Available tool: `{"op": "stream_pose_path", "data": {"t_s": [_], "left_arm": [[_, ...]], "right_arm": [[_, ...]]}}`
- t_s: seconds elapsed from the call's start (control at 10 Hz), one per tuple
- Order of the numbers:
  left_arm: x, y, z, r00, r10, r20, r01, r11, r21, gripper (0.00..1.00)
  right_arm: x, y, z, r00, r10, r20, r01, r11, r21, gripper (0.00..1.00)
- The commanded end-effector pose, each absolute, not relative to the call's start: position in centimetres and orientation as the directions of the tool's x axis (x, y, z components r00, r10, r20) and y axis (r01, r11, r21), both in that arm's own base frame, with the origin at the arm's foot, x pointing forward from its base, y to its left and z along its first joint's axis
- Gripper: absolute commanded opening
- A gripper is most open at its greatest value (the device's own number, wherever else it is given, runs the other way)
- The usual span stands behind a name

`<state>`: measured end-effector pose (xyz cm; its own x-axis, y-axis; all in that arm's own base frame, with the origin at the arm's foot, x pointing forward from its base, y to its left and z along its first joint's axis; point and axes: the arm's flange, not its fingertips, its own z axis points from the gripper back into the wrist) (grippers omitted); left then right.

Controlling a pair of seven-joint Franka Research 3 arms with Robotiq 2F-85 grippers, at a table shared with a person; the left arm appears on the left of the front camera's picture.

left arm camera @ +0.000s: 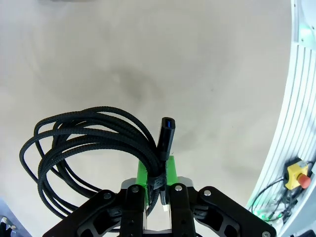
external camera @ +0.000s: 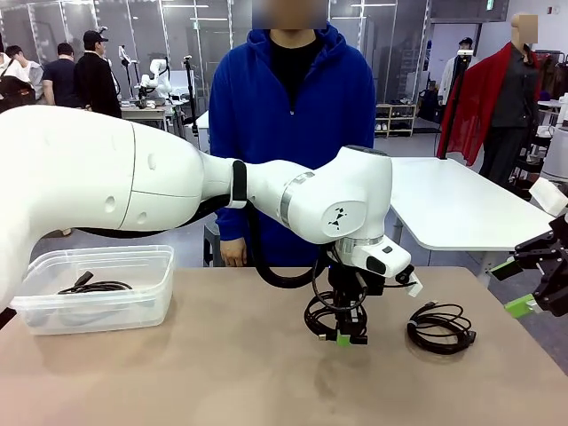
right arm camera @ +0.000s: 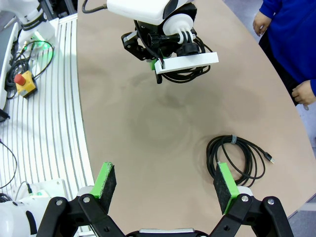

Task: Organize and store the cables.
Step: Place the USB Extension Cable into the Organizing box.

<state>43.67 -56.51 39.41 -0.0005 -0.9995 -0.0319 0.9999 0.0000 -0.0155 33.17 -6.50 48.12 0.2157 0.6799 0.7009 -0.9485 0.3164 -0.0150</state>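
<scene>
Beige and matte, the tabletop [external camera: 222,373] stretched across to a person [external camera: 293,115] in a blue hooded top standing at its far side. Near the middle, the left hand [external camera: 344,335] pointed down, its green pads clenched on a braided cable [external camera: 321,312]. In the left wrist view the same left hand [left arm camera: 157,170] pinched several strands of this braided cable [left arm camera: 84,143], a black cord with a rough woven surface, wound in loose round loops that fanned out to one side. A chunky black plug [left arm camera: 166,133] with a blue insert stood up just above the pads. The loops hung clear of the tabletop.

Just beside it, toward the robot's right, a smooth cable [external camera: 441,328] lay flat on the tabletop, a thin, glossy black coil. In the right wrist view this smooth cable [right arm camera: 237,158] showed a pale band around one side and a small plug at its loose end. The right hand [right arm camera: 165,180] hovered above the tabletop, released, its two green pads spread wide, both of them off to the side of that coil.

At the robot's left stood a clear plastic bin [external camera: 151,266], rectangular with rounded corners, holding a third cable [external camera: 93,286], another thin black coil, on its floor.
</scene>
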Motion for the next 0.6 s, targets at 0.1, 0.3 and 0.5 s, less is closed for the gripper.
{"op": "stream_pose_path", "data": {"t_s": [0.1, 0.3, 0.5], "left_arm": [[43.7, -56.5, 39.4, 0.0, -0.999, -0.032, 1.0, 0.0, -0.016, 0.16], [43.2, -55.1, 40.4, -0.044, -0.999, -0.014, 0.999, -0.044, -0.012, 0.16], [42.6, -53.3, 41.3, -0.129, -0.992, 0.003, 0.992, -0.129, 0.013, 0.16]], "right_arm": [[33.1, -6.4, 48.1, 0.217, 0.67, 0.71, -0.948, 0.317, -0.009, 1.0], [33.1, -6.4, 48.1, 0.217, 0.67, 0.71, -0.948, 0.317, -0.009, 1.0], [33.1, -6.4, 48.1, 0.217, 0.67, 0.71, -0.948, 0.317, -0.009, 1.0]]}}
